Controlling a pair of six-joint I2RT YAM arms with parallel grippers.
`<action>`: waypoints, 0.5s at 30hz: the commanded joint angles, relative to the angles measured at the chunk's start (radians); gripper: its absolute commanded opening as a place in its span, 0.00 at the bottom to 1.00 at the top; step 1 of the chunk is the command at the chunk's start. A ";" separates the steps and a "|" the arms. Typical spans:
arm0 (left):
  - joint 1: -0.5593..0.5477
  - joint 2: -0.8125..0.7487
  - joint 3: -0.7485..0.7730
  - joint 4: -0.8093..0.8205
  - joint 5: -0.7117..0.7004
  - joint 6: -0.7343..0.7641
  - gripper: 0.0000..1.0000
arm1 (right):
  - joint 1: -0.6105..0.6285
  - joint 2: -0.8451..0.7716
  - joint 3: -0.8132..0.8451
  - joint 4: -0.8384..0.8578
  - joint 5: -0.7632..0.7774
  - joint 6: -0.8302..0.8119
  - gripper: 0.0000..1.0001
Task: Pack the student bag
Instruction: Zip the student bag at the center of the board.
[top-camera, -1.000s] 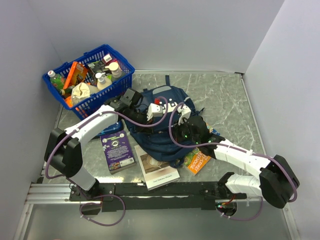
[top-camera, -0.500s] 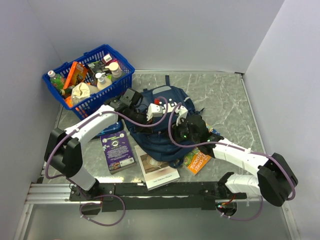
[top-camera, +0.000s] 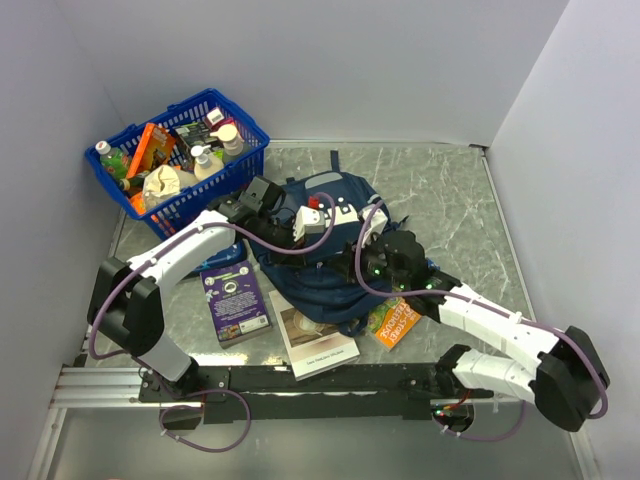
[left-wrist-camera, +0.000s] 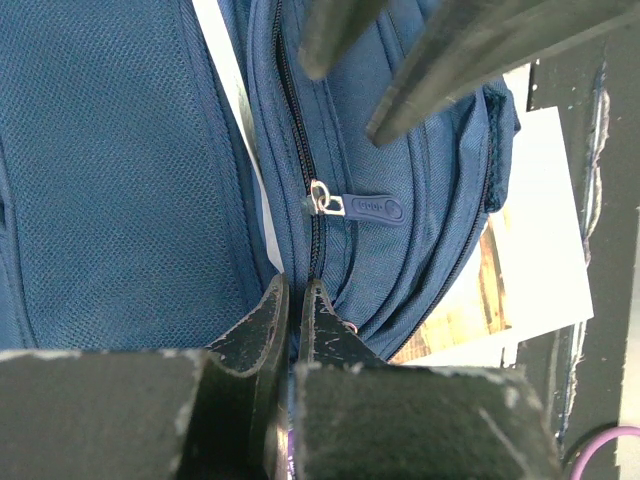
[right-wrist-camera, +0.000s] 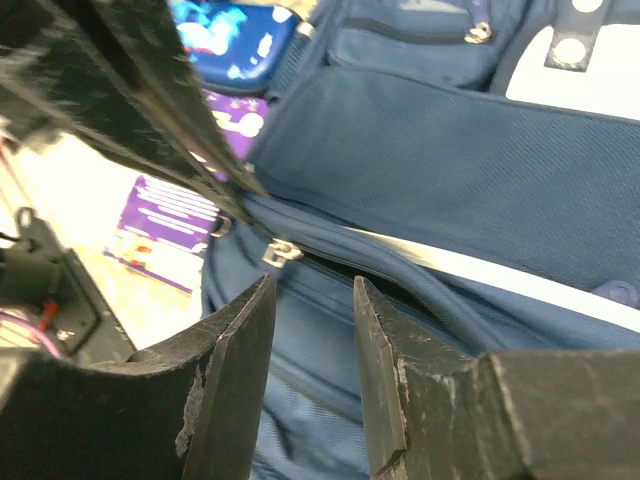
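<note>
Student bag (top-camera: 320, 285) lies flat under both grippers, main zip not open yet afaict. Left gripper (left-wrist-camera: 292, 308): jaws pressed nearly together, looks like they're nipping the bag fabric right on the zip track, w/ the blue pull tab (left-wrist-camera: 372, 208) just ahead of the tips. Right gripper (right-wrist-camera: 310, 300): jaws spread, nothing between them, silver zip slider (right-wrist-camera: 280, 252) just beyond the gap. IMO the step is opening that zip. Tip: hold the left pinch tight so the fabric's taut, ease the right fwd till the slider sits between the fingers, close, then drag along the track, not upward, or the bag just bunches.
</note>
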 joint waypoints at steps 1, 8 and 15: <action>-0.010 -0.048 0.026 0.032 0.136 -0.057 0.01 | 0.068 -0.011 0.043 -0.014 0.082 0.063 0.44; -0.023 -0.047 -0.005 0.106 0.147 -0.160 0.01 | 0.180 0.005 0.053 -0.044 0.261 0.071 0.44; -0.037 -0.058 -0.020 0.113 0.131 -0.162 0.01 | 0.226 0.041 0.078 -0.073 0.383 0.080 0.43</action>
